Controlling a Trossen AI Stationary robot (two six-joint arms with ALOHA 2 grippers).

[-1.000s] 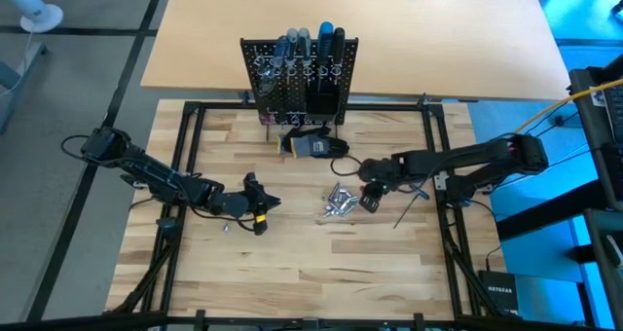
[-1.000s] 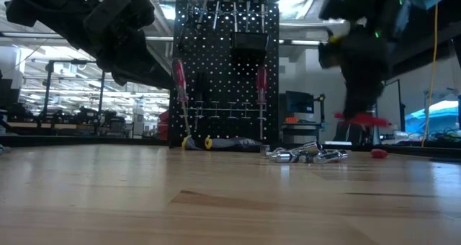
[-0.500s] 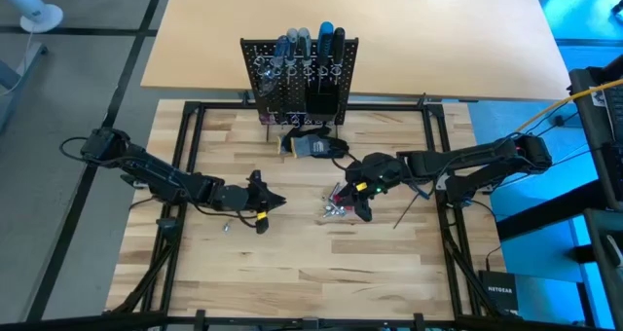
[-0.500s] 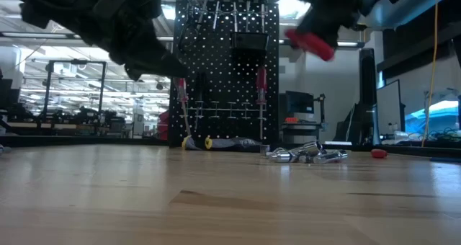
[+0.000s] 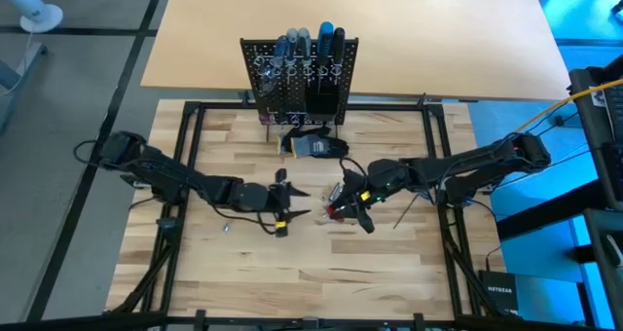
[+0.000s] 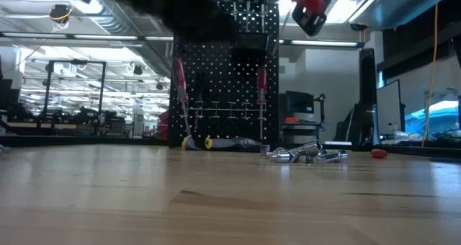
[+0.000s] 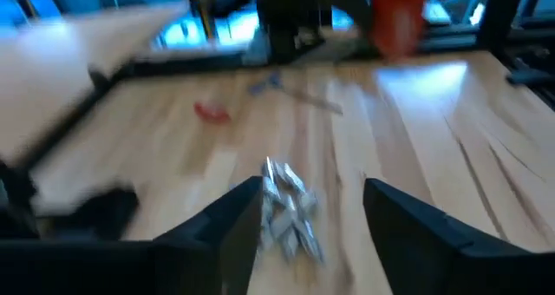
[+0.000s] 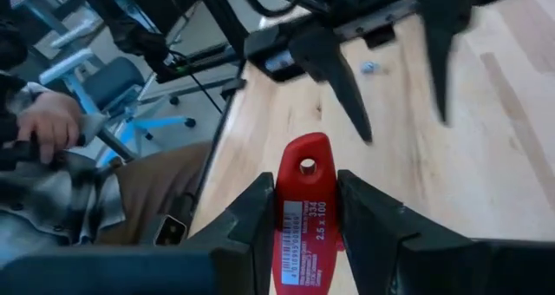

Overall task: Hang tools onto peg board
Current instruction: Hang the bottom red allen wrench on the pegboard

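Note:
The peg board stands upright at the table's far edge, with screwdrivers hanging in its rings. My right gripper is mid-table, shut on a red tool handle that shows high up in the low view. My left gripper faces it from the left, open and holding nothing. A heap of small silver pieces lies on the table below and between the two grippers. My right gripper pinches the red handle's two flat sides between its two fingers, which lie along the handle. The handle's end with the hole sticks out past the fingertips. The fingers point nearly level toward the table's left. The handle is clear of the table; the shaft is hidden.
A dark glove-like bundle lies in front of the peg board. A thin tool and a small red piece lie on the table's right part. A person's hand shows beyond the table's left side.
My right gripper has lifted the red-handled tool off the table and tipped up from pointing down to nearly level. My left gripper has risen, moved right toward the right gripper, rolled, and opened.

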